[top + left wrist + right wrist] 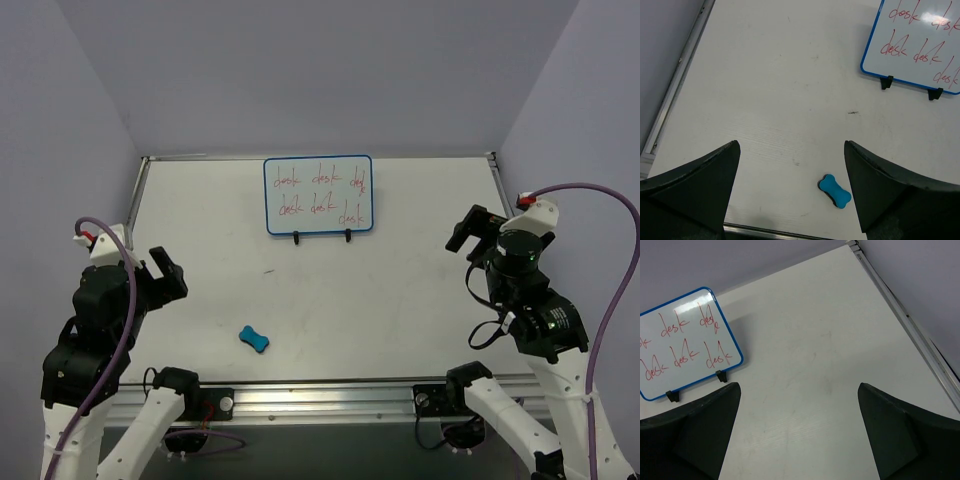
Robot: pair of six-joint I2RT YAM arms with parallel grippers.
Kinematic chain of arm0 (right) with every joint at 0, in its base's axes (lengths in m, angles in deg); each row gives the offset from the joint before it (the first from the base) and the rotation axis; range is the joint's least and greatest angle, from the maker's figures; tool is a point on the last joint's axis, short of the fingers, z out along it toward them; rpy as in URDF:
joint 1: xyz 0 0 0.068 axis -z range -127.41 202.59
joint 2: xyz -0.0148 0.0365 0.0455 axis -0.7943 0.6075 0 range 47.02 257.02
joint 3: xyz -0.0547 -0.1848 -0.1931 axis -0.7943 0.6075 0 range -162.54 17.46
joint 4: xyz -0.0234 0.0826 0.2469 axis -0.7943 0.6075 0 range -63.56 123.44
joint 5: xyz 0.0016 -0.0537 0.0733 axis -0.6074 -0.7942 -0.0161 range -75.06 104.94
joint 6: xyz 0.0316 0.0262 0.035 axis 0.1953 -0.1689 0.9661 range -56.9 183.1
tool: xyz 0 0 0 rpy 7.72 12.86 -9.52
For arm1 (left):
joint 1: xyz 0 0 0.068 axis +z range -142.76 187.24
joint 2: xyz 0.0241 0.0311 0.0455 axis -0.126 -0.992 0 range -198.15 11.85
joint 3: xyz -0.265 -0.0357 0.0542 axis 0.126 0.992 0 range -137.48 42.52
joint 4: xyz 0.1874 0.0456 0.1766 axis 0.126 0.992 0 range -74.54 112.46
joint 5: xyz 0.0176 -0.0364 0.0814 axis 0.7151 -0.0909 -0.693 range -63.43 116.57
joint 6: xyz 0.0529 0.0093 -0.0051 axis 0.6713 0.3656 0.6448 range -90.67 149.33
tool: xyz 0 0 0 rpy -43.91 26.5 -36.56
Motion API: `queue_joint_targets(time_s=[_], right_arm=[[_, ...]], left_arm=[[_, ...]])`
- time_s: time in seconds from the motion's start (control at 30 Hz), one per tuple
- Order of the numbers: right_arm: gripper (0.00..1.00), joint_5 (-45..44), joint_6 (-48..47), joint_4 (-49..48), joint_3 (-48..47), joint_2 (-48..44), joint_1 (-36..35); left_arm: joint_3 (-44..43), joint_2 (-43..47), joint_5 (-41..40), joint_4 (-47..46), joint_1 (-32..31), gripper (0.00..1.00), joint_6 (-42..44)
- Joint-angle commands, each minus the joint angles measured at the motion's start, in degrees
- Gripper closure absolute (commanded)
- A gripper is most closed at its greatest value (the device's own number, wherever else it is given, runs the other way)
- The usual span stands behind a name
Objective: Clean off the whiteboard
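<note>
The whiteboard [318,195] stands upright on two black feet at the back middle of the table, blue-framed, with red words "desk" written several times. It also shows in the left wrist view [920,47] and the right wrist view [682,342]. A small blue bone-shaped eraser [254,338] lies flat near the front edge; in the left wrist view [835,190] it sits just inside the right finger. My left gripper [166,277] is open and empty above the table's left side. My right gripper [468,231] is open and empty at the right side.
The white table [400,300] has metal rails along its left edge [675,85] and right edge [910,325], and a rail along the front [330,392]. Purple-grey walls enclose the back and sides.
</note>
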Motion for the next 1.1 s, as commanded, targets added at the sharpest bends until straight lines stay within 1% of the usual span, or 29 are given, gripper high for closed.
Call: queue_joint_targets(time_s=[0.0, 0.07, 0.17, 0.2, 0.23, 0.3, 0.33, 0.37, 0.4, 0.43, 0.47, 0.5, 0.53, 0.57, 0.6, 0.63, 0.67, 0.7, 0.73, 0.77, 0.8, 0.87, 0.9, 1.0, 1.07], right_arm=[[0.00, -2.1, -0.3, -0.5, -0.8, 0.8, 0.0], [0.00, -1.7, -0.3, -0.8, -0.8, 0.8, -0.1], [0.00, 2.6, 0.0, -2.4, -0.1, 0.8, -0.1], [0.00, 4.4, 0.4, -4.7, 0.5, 0.7, -0.1], [0.00, 8.0, 1.1, -5.7, 1.6, 0.7, -0.1], [0.00, 12.0, 1.8, -9.3, 2.7, 1.1, -0.1], [0.00, 17.6, 1.7, -10.4, 3.4, 1.7, 0.0], [0.00, 19.9, 2.9, -11.2, 4.1, 4.0, -0.1], [0.00, 21.9, 3.7, -13.0, 4.7, 5.1, -0.1], [0.00, 26.8, 4.3, -14.1, 5.5, 6.2, -0.1], [0.00, 28.2, 6.0, -15.6, 7.6, 8.2, -0.2], [0.00, 29.0, 6.9, -19.1, 8.9, 9.1, -1.2], [0.00, 29.4, 7.5, -20.9, 10.1, 10.1, -2.5], [0.00, 26.1, 8.4, -22.2, 11.5, 13.3, -4.1], [0.00, 23.2, 8.5, -22.7, 11.4, 15.8, -8.2], [0.00, 19.7, 8.1, -22.9, 10.8, 18.6, -10.3], [0.00, 15.5, 7.5, -23.2, 10.1, 24.9, -11.9], [0.01, 14.0, 7.0, -23.0, 7.8, 28.4, -13.2], [0.04, 13.6, 6.5, -23.3, 6.5, 31.6, -14.7], [0.07, 13.4, 6.0, -23.8, 5.2, 37.4, -15.2], [0.13, 11.4, 6.1, -25.2, 3.7, 40.0, -15.7], [0.20, 10.1, 5.9, -27.4, 3.0, 45.9, -15.9], [0.25, 8.4, 6.2, -28.3, 2.6, 47.8, -15.9], [0.34, 8.5, 5.0, -33.9, 1.2, 53.7, -16.0], [0.38, 8.8, 3.1, -35.7, -0.3, 57.9, -16.1]], left_arm=[[-0.3, -0.9, -1.5, -2.4, 0.3, 0.06, -0.6], [-0.5, -1.7, -2.2, -2.1, 0.3, 0.06, -0.9], [-1.3, -3.8, -3.5, -1.0, 0.3, 0.06, -1.9], [-1.5, -4.8, -3.6, -0.8, 0.3, 0.06, -2.2], [-1.5, -5.2, -3.7, -0.8, 0.3, 0.06, -2.9], [-1.6, -5.6, -3.8, -1.1, 0.3, 0.06, -4.0], [-1.7, -5.4, -4.2, -1.4, 0.3, 0.06, -7.1], [-1.8, -5.0, -4.2, -1.8, 0.3, 0.06, -9.1], [-1.6, -3.1, -3.1, -2.8, 0.3, 0.06, -10.6], [0.0, -1.5, -1.9, -4.1, 0.3, 0.06, -10.9], [1.5, 0.3, 1.5, -8.0, 0.3, 0.06, -9.6], [3.0, 4.2, 2.4, -10.0, 0.3, 0.06, -8.6], [4.6, 6.0, 2.8, -11.4, 0.3, 0.06, -6.8], [6.6, 7.1, 1.5, -12.1, 0.4, 0.06, -6.6], [6.6, 7.8, 0.0, -11.5, 0.4, 0.06, -6.6], [6.3, 7.5, -1.3, -10.7, 0.4, 0.06, -7.0], [5.9, 6.9, -2.0, -9.8, 0.3, 0.06, -6.7], [6.0, 6.1, -1.9, -10.0, 0.4, 0.06, -6.5], [6.3, 5.6, -1.4, -10.3, 0.4, 0.06, -6.0], [6.4, 5.2, -0.6, -10.5, 0.4, 0.06, -5.7], [6.6, 4.4, 1.0, -11.0, 0.4, 0.06, -5.4], [6.8, 3.4, 2.1, -11.1, 0.3, 0.06, -4.8], [6.8, 2.2, 2.5, -11.0, 0.2, 0.06, -4.7], [7.0, 0.5, 3.9, -11.1, -0.3, 0.06, -4.5], [7.1, 0.0, 5.5, -11.8, -0.6, 0.06, -4.1]])
